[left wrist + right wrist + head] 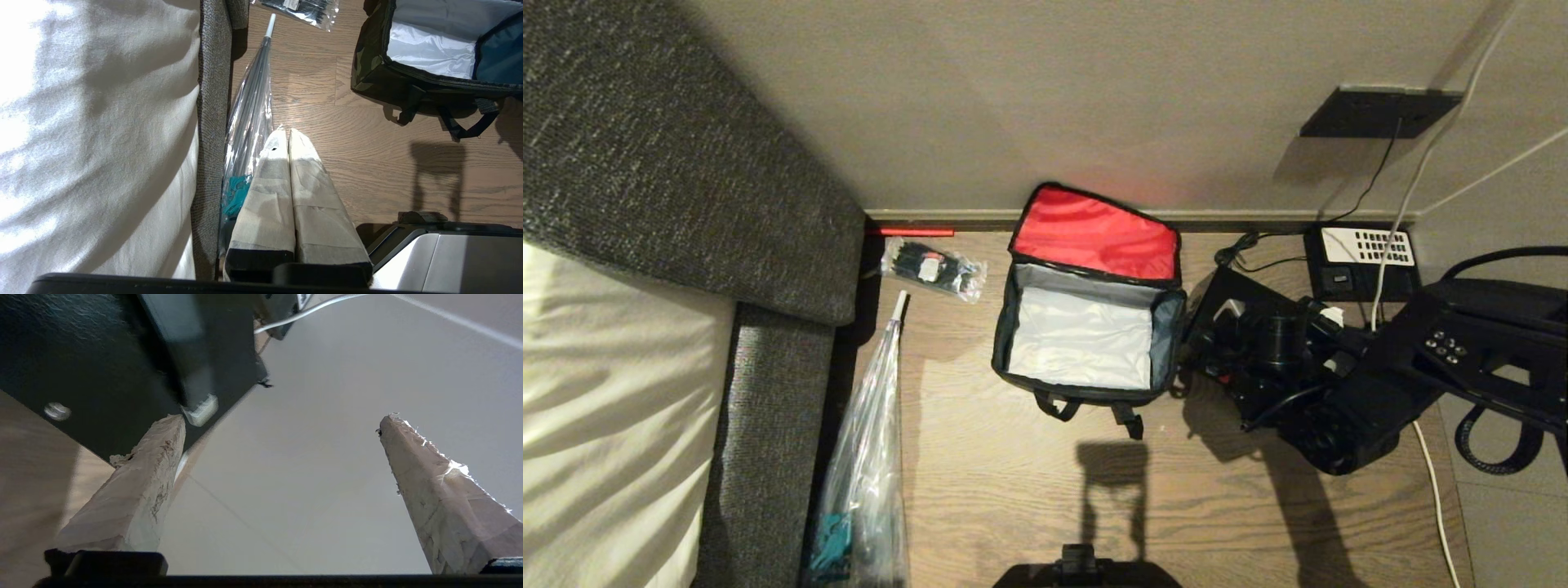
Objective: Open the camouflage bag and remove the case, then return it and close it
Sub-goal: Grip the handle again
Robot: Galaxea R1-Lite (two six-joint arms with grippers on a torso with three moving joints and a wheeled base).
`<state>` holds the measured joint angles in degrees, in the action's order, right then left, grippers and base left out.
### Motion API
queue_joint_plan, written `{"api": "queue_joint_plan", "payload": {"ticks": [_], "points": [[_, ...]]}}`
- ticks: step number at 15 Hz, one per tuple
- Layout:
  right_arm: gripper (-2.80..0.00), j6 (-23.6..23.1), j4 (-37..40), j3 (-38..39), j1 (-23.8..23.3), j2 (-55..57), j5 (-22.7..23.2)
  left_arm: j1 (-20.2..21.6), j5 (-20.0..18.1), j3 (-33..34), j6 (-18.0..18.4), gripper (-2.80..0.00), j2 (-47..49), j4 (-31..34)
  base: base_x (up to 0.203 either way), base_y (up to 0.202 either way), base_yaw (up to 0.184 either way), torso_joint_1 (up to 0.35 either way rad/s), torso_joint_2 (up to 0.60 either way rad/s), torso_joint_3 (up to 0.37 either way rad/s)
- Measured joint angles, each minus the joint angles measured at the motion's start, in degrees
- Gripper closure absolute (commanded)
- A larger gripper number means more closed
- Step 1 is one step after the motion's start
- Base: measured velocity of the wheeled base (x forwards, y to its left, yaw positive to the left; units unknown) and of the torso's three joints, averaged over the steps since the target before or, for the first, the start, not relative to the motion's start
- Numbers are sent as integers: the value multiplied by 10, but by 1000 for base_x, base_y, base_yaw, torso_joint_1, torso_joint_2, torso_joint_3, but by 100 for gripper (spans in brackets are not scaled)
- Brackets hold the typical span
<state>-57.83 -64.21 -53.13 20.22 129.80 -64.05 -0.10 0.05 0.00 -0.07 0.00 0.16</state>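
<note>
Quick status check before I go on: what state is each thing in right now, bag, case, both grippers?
camouflage bag: open, red-lined lid flipped back toward the wall, pale interior showing nothing inside.
case: out of the bag, right beside one right fingertip; contact unclear.
right gripper: open, fingers wide apart, nothing between them.
left gripper: shut, empty, parked over the floor near the clear umbrella.

We count one camouflage bag [1086, 327] (lid open), one clear packet [934, 268], one umbrella [870, 457], one desk phone [1364, 260].
</note>
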Motion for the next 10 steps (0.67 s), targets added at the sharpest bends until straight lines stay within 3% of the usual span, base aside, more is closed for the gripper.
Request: {"api": "queue_joint_plan", "payload": {"ticks": [5, 10], "points": [[-280, 20, -39, -34, -6, 56, -2, 0, 0, 0, 0, 0, 0, 0, 0, 0, 0, 0, 0, 0], [-280, -17, -70, -67, -14, 96, 5, 0, 0, 0, 0, 0, 0, 0, 0, 0, 0, 0, 0, 0]]}}
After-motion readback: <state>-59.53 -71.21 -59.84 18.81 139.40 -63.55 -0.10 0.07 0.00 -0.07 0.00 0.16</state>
